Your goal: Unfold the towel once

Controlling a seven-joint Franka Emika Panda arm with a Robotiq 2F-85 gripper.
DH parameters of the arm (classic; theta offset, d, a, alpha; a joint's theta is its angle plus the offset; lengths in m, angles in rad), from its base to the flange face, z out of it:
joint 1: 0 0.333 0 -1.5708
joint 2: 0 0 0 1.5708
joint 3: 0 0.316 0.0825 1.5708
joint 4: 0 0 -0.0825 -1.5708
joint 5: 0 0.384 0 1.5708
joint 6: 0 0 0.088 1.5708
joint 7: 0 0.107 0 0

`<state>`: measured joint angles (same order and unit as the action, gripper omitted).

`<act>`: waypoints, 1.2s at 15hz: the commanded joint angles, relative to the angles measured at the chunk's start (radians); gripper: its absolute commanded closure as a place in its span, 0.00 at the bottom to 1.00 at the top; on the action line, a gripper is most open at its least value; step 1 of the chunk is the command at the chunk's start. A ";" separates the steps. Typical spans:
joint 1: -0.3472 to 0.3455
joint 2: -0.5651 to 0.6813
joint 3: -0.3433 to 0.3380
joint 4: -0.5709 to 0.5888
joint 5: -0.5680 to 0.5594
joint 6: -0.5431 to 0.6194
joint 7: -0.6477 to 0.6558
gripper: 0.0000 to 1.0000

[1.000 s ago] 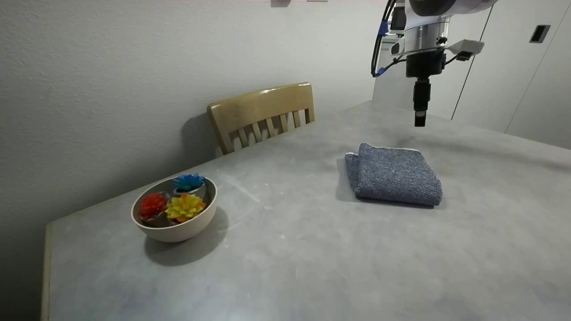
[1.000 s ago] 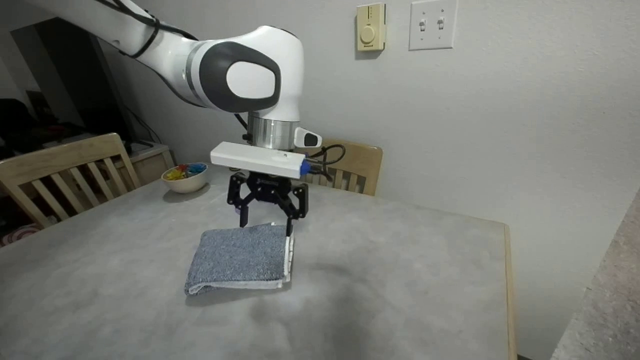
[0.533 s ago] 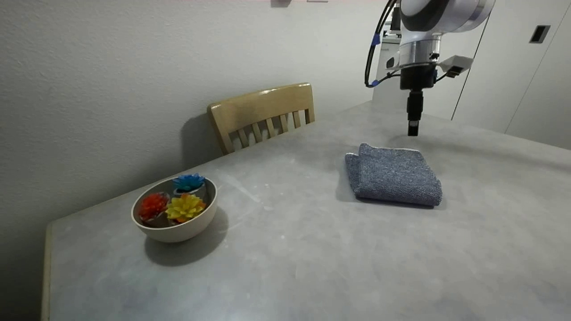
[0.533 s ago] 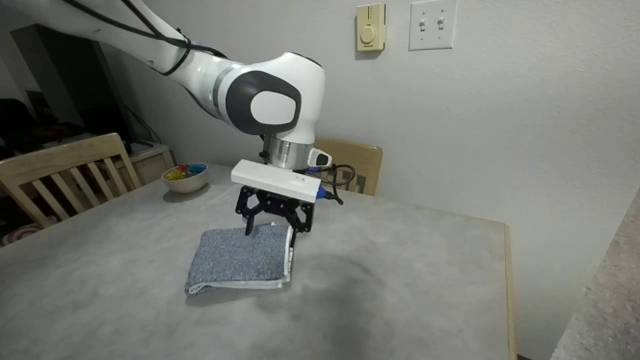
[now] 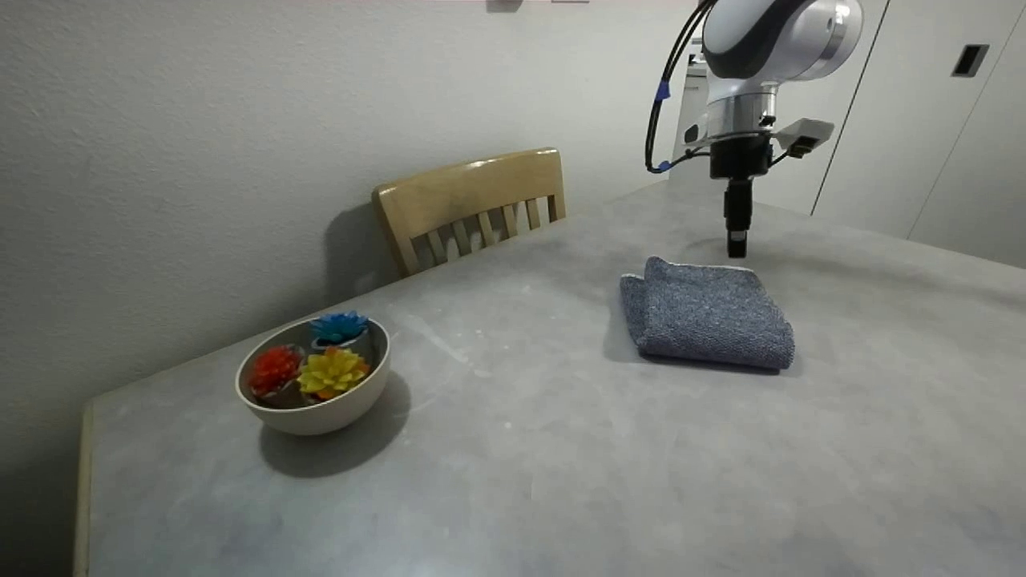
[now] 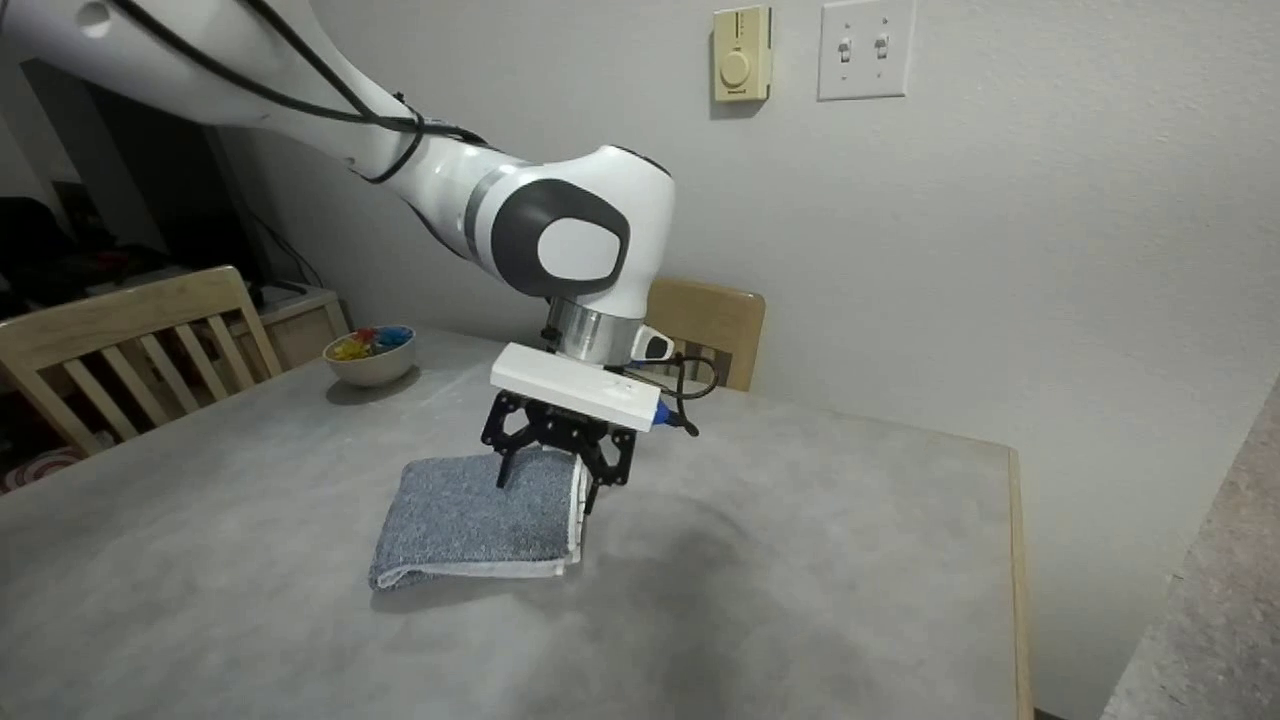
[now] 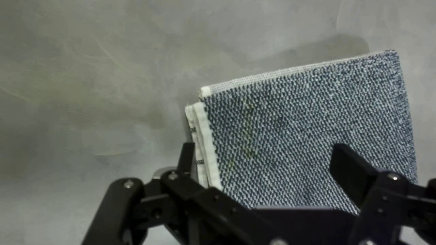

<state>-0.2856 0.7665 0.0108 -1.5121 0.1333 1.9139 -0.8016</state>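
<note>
**Lowered, Spread Wide, Gripping Nothing Yet**

Brought the claw (image 6: 546, 495) lower over the bench (image 6: 820, 560) within the last second, closer to the towel (image 6: 460, 520) in both exterior views. Left the towel unmoved, folded in a thick bundle on the bench, well apart from the bowl (image 5: 321, 421) of bright flowers (image 5: 334, 373). Amounted, by fair judgement, to the end of an approach: readied a pinch at the loose side, but had not begun the one unfolding asked for.

Held the jaws far apart, at much the same width as a moment earlier, and gripped nothing. Straddled the white edge (image 7: 207, 146) in the wrist view, setting one of the fingers (image 7: 186, 160) just outside the trim and the opposite one above the blue-grey weave. Hung, in an exterior view, with a fingertip (image 5: 737, 249) just apart from the cloth. Left unclear, from so steep an angle in the wrist view, any light touch of the outer finger against the trim.

Called next, by best guess, for a little more descent and a careful squeeze on the upper layer alone. Risked, in a deeper bite, catching several plies together and dragging the whole bundle along instead of turning back a single fold.
</note>
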 commanded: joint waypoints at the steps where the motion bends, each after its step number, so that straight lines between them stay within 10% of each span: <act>1: -0.028 0.059 0.024 0.086 0.015 -0.069 -0.045 0.00; 10: -0.009 0.148 0.011 0.196 -0.063 -0.180 -0.154 0.00; 18: -0.032 0.117 0.049 0.129 0.023 -0.007 -0.166 0.00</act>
<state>-0.2870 0.8845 0.0218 -1.3712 0.1123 1.8320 -0.9228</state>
